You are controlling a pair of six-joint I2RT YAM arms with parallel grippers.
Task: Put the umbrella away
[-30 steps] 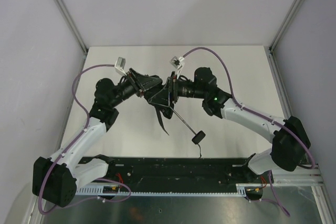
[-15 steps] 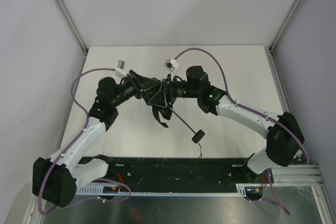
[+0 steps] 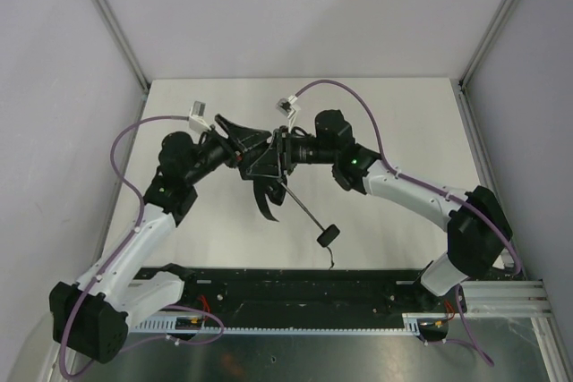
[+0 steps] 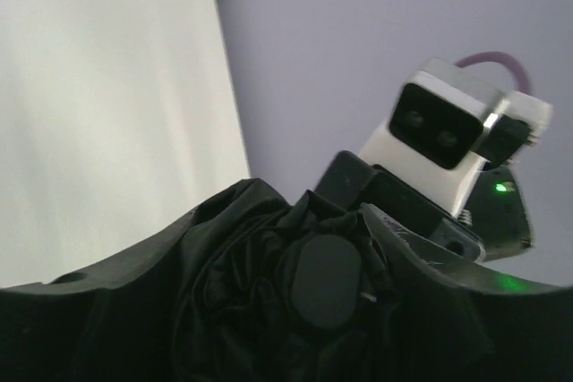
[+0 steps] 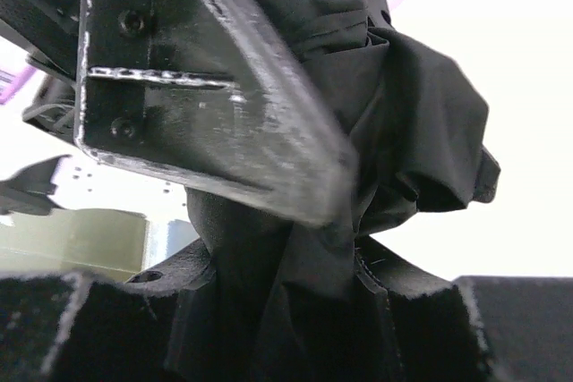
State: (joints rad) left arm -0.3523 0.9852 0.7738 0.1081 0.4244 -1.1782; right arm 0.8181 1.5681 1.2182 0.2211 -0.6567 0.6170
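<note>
Gathering the cloth is the step in hand: the umbrella [image 3: 262,165] hangs above the middle of the table [image 3: 394,123], matte black fabric bunched in soft creases between both grippers, thin shaft [image 3: 303,209] slanting down to a small blocky handle [image 3: 329,233]. The right gripper [image 3: 282,154] pinches a fold; whether the left gripper [image 3: 240,151] grips, I cannot tell; next, loose panels likely need wrapping tightly.

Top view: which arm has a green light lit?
The right arm, the one reaching in from the right: a green light glows on its dark link behind the wrist. The left arm shows a small one too.
</note>
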